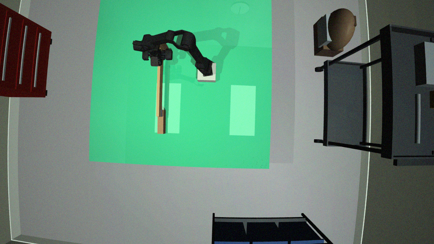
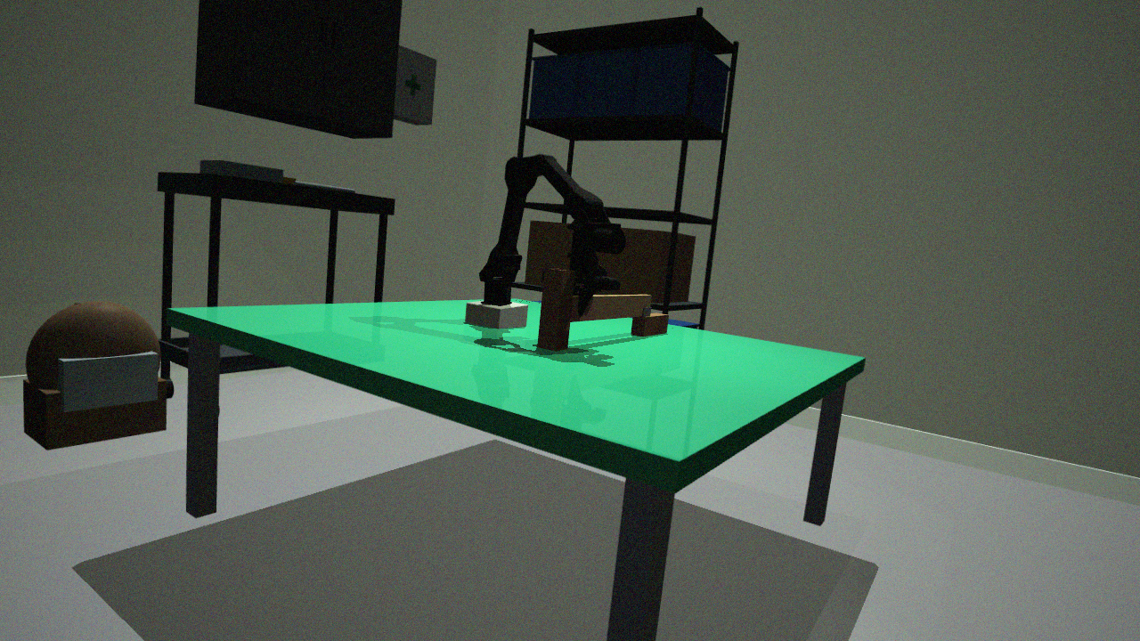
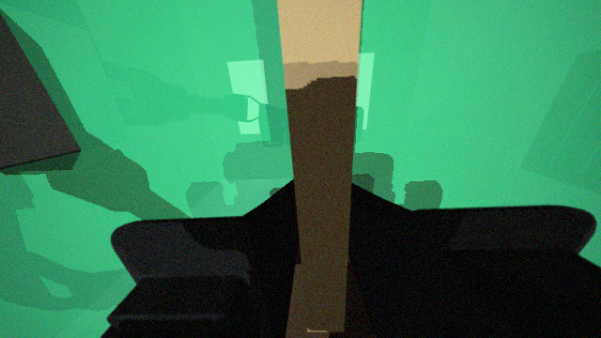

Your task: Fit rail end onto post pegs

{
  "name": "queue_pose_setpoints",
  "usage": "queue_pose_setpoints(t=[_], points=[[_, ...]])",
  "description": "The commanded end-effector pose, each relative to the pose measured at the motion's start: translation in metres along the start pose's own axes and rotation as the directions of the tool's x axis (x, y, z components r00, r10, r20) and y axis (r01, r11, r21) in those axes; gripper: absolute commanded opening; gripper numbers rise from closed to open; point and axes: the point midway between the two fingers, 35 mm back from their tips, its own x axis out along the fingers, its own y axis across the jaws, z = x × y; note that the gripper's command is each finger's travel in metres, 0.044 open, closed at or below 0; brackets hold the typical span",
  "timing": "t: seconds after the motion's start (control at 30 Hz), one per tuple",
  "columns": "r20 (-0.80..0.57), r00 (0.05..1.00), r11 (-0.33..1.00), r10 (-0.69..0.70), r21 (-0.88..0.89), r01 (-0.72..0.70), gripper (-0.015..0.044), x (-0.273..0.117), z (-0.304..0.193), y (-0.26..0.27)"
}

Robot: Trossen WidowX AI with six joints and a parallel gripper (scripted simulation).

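Note:
The wooden rail (image 1: 159,87) (image 2: 617,305) (image 3: 321,141) looks about level and clear of the table along its middle. Its far end sits at the grey bracket (image 1: 161,113) on the low footboard block (image 1: 161,125) (image 2: 652,325). My gripper (image 1: 159,59) (image 2: 584,301) (image 3: 315,183) is shut on the rail near its near end, one finger on each side. The upright brown post (image 2: 554,314) stands at that end; in the top view the arm covers most of the post (image 1: 164,46). The pegs and holes are hidden, and I cannot tell whether the rail end touches the post.
The green table (image 1: 212,145) (image 2: 478,374) carries the arm's pale base block (image 1: 206,78) (image 2: 495,314) beside the rail. The base also shows as a dark block (image 3: 28,103) at the wrist view's left edge. Shelves, a cart and a red cabinet stand beyond the table.

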Motion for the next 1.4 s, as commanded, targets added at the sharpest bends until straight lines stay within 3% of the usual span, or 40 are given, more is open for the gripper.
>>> queue_pose_setpoints(t=[0.0, 0.7, 1.23, 1.37], points=[[-0.003, 1.000, 1.000, -0.005, -0.001, 0.005, 0.0000, -0.0018, -0.0032, -0.0014], [-0.003, 1.000, 1.000, -0.005, -0.001, 0.005, 0.0000, -0.0013, -0.0099, -0.0014], [0.001, 1.000, 1.000, 0.000, 0.000, 0.000, 0.0420, 0.0004, -0.0067, 0.0000], [0.001, 1.000, 1.000, 0.000, 0.000, 0.000, 0.0440, 0.0004, -0.0067, 0.0000]])
